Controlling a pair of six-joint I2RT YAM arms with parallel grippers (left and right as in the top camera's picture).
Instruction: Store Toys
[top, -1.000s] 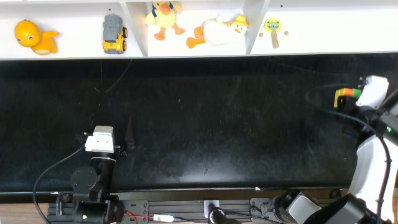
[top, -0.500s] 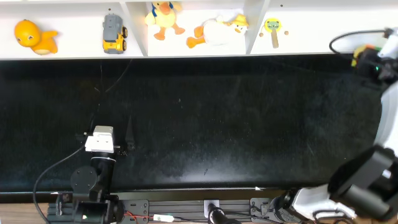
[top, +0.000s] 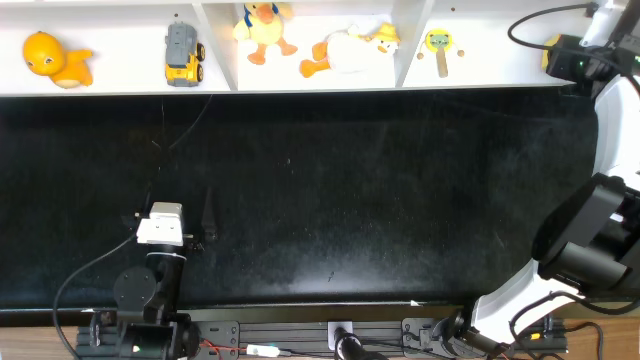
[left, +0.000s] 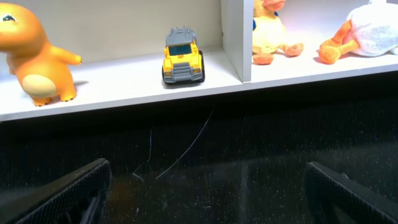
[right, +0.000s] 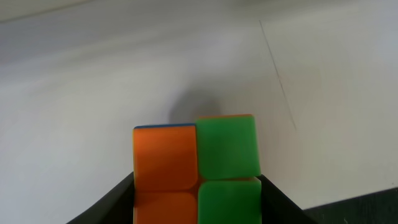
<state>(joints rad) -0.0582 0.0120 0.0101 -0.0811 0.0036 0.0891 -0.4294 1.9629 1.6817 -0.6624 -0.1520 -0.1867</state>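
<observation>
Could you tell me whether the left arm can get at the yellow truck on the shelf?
Probably yes: the left gripper is open and faces the yellow truck, and only black tabletop lies between them. Whether the arm stretches that far is uncertain.

Top view: straight down on bench (top: 350, 200) and shelf (top: 120, 70) along its far edge. Left wrist view: low over bench, facing shelf, shares truck (top: 184, 55) with top. Right wrist view: very close on cube (right: 196, 165).

A black mat (top: 350, 200) covers the worktop, a thin pale strand (left: 183, 144) lying on it near its far edge.
</observation>
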